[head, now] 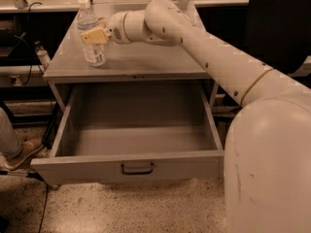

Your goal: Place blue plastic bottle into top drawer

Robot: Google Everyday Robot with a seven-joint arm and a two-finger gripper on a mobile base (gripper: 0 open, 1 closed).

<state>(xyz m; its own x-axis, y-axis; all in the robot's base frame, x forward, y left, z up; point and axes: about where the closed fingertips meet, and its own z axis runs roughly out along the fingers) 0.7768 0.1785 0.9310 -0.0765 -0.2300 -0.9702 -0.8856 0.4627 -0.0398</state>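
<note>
The blue plastic bottle (95,54), clear with a white cap and a pale label, stands upright at the left of the grey cabinet top (150,62). My gripper (92,35) reaches in from the right and is closing around the bottle's middle, with one yellowish finger (96,35) across its front. The bottle's base rests on the cabinet top. Below, the top drawer (131,165) is pulled wide open, and its inside is bare. Its small dark handle (137,169) sits at the middle of the front panel.
My white arm (218,57) crosses above the cabinet's right side and my body (267,169) fills the lower right. A person's shoe (19,152) and cables lie on the floor at left. A small bottle (43,55) stands on a shelf left of the cabinet.
</note>
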